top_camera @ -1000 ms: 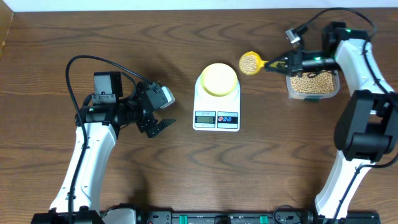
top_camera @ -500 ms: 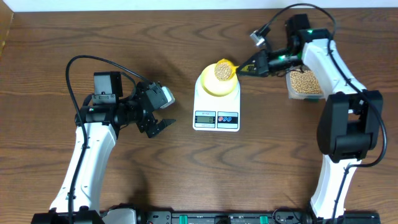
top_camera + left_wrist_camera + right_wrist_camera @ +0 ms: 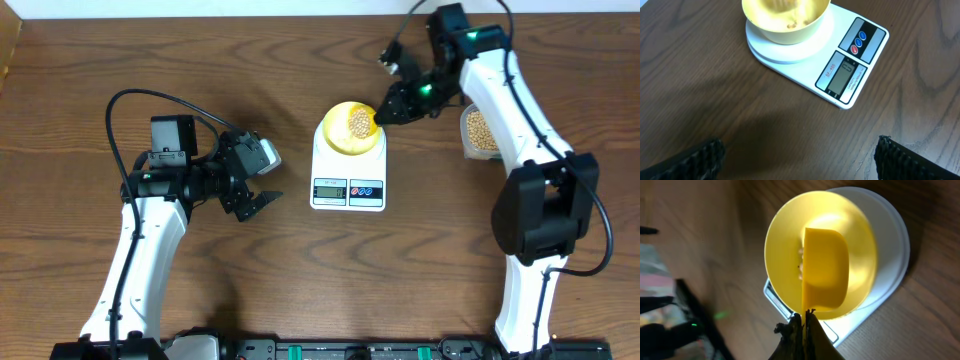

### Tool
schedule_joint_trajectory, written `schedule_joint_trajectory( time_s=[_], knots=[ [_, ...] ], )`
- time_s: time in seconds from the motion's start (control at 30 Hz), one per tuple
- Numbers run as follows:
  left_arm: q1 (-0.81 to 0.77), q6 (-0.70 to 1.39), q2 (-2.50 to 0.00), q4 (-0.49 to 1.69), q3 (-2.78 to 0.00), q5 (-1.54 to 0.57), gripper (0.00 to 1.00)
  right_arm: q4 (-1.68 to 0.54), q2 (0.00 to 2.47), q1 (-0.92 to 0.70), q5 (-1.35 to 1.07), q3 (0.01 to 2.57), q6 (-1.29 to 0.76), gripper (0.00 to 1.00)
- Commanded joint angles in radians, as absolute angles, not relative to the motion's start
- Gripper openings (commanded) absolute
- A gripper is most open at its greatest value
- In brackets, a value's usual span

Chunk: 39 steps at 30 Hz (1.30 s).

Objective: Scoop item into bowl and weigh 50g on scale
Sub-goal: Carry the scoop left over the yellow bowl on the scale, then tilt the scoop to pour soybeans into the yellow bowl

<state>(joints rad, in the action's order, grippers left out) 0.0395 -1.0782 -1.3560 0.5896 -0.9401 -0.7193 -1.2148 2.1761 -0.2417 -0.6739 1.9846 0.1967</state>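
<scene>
Right gripper, clamped on the scoop, is starting to tip soybeans into the bowl — weighing begins; left gripper gapes.

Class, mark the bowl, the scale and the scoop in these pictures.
bowl (image 3: 785,35), left wrist view, on its outer wall.
scale (image 3: 845,77), left wrist view, on its grey display.
scoop (image 3: 826,265), right wrist view, on its yellow cup.

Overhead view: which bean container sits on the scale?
The round yellow bowl, resting on the platform of the white scale. The clear tub also holds beans but stands apart, to the scale's right.
</scene>
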Motion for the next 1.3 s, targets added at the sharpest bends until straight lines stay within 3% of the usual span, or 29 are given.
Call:
schedule_joint_trajectory(
  time_s=[0.0, 1.27],
  knots=[
    [0.043, -1.088, -1.36, 0.589, -0.946, -0.717, 0.97, -1.219, 2.184, -0.28, -0.552, 2.018, 0.241, 0.01],
    [0.043, -1.088, -1.36, 0.589, -0.946, -0.717, 0.98, -1.239, 2.138, -0.458, -0.094, 2.149, 0.45, 0.01]
  ],
)
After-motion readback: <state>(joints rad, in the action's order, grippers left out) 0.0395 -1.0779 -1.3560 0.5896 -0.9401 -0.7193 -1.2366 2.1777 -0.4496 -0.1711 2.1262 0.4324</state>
